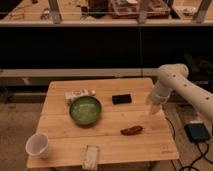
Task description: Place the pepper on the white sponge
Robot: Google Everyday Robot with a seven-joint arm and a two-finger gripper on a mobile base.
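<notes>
The pepper [131,130] is a small dark red-brown chili lying on the wooden table [145,145], right of centre near the front. The white sponge [90,156] is a small whitish-grey speckled block at the table's front edge, left of the pepper. My gripper [153,109] hangs from the white arm over the table's right side, above and to the right of the pepper, apart from it. Nothing shows in the gripper.
A green bowl [85,110] sits mid-table. A white packet with markings [78,95] lies behind it. A black rectangle [122,99] lies at the back right. A white cup [38,145] stands at the front left corner. A dark box with cables [198,132] lies on the floor at right.
</notes>
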